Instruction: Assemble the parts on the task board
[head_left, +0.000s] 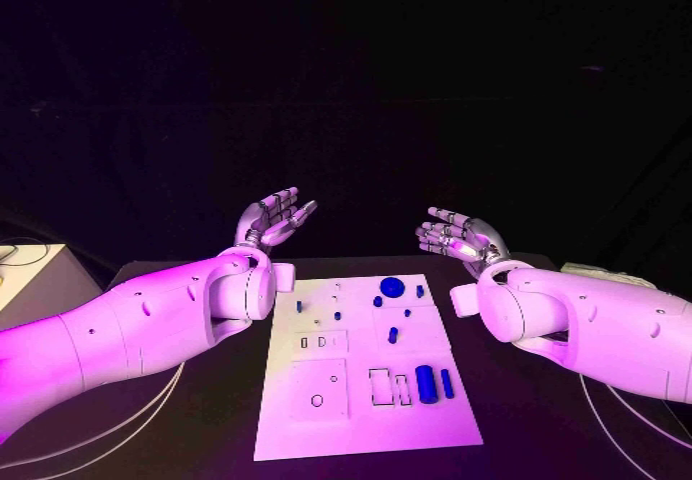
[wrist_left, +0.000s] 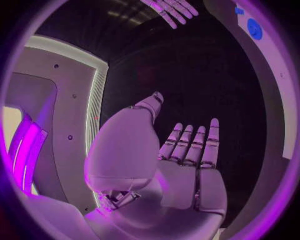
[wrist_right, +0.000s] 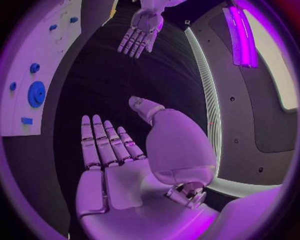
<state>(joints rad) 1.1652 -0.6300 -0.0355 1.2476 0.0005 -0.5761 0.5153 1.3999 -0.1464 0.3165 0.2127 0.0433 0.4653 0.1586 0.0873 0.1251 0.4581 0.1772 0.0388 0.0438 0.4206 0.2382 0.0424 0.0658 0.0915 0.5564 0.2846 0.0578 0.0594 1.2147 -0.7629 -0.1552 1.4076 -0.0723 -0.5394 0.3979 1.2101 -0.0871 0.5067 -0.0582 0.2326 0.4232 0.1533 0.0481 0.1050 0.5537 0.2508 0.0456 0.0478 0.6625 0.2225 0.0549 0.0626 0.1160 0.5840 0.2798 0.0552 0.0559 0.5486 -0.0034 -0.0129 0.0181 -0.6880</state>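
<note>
Both arms are raised over the far part of the table. The left hand (head_left: 276, 220) and the right hand (head_left: 457, 238) face each other, fingers spread, holding nothing. The white board (head_left: 368, 420) lies mid-table between the arms, with blue parts (head_left: 392, 287) on its right half.

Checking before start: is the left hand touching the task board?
Apart. The head view shows the left hand raised, open, beyond the task board.

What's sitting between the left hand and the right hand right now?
Nothing: in the head view the left hand and right hand hover open past the task board's far edge, with only dark backdrop between them.
</note>
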